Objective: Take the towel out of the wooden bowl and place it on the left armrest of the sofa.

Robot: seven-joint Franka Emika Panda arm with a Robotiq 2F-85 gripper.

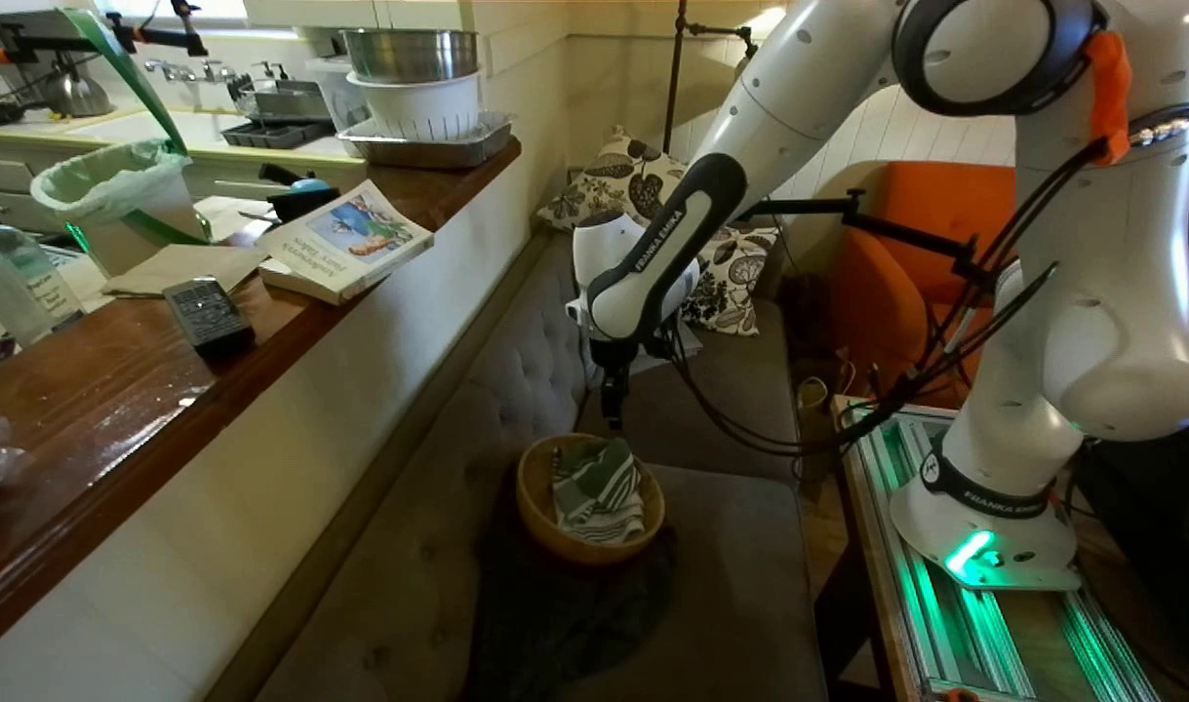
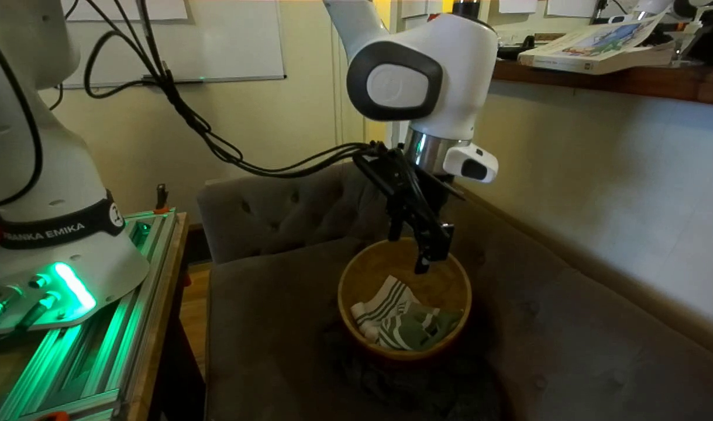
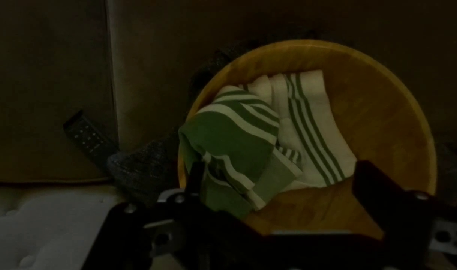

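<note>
Sofa point(image 2: 257, 327): your placing ground; you can't settle from these views which part is the left armrest.
Wooden bowl point(image 3: 393, 112): stands on a dark cloth point(image 3: 146, 172) on the sofa; likely hard and smooth, so avoid pinching its wall.
Towel point(image 3: 262, 138): crumpled inside the bowl; expect it light, soft and limp, not fragile, with little slip for you to fight.
Gripper point(image 3: 280, 168): above the bowl, fingers point(image 3: 378, 195) spread wide, nothing between them.
Green bunch point(image 3: 232, 131): probably your best hold; its loose folds invite a deep pinch through several layers, on the side away from the rim.
White striped end point(image 3: 310, 131): seems flatter, so harder to grab; it will likely trail, so lift high before you travel.
</note>
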